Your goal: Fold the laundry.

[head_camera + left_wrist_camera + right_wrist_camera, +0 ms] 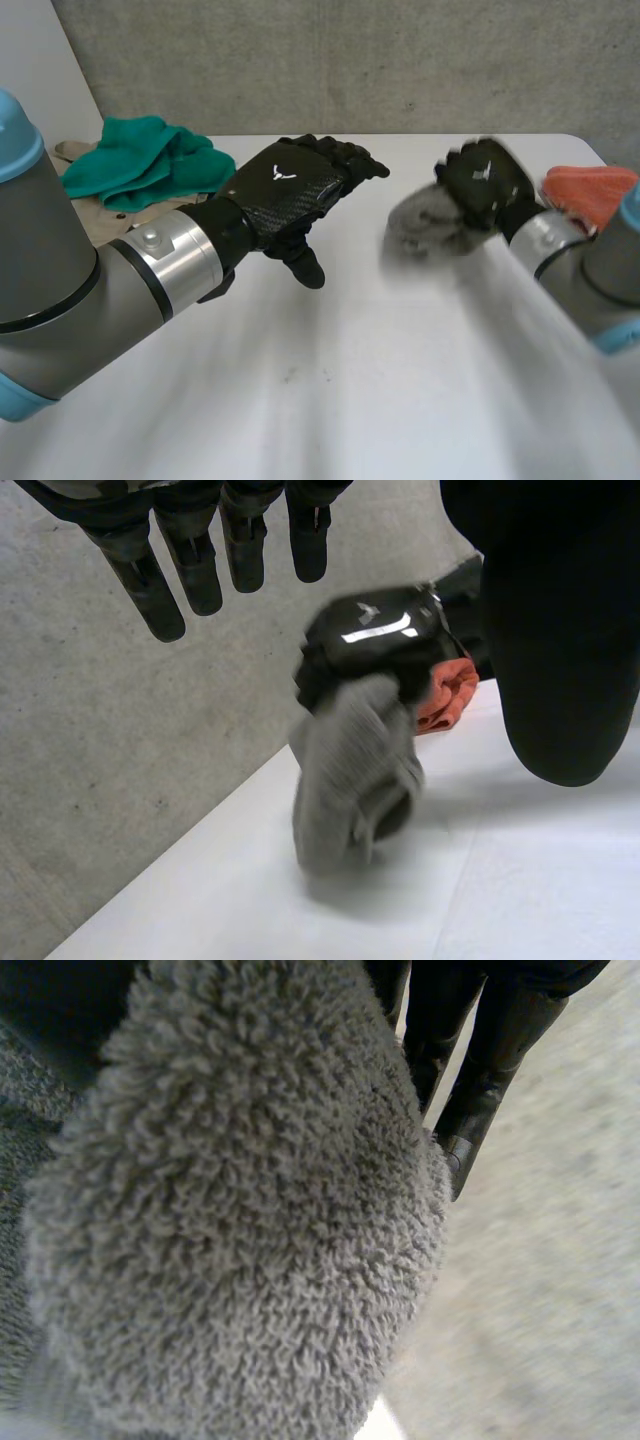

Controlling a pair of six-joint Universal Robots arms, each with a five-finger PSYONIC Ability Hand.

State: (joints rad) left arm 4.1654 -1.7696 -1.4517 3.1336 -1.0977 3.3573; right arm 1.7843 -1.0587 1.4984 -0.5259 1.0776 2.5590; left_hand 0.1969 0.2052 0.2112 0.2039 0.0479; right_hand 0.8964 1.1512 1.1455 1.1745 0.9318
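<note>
Grey cloth (420, 228): bunched into a wad, not yet spread or folded.

Nearest, over the middle of the table (330, 400), the left robot hand (290, 190) hangs with fingers straight and slightly apart, holding nothing. Just beside it, the right robot hand (487, 185) has its fingers curled over the top of the wad, clutching it. The rest of the cloth hangs below the palm, and I cannot tell whether its lower end touches the table.

Farther back, a teal cloth (145, 160) is heaped at the left corner, and an orange cloth (590, 190) lies at the right edge.

Risks, as judged:
- No corner or edge of the wad is exposed. If released as it is, it would likely land crumpled, and the left robot hand would have nothing clean to take.
- The clutch holds the wad only by its top, so the hanging part may slip out.
- A wide swing could drag the orange cloth off the table.
</note>
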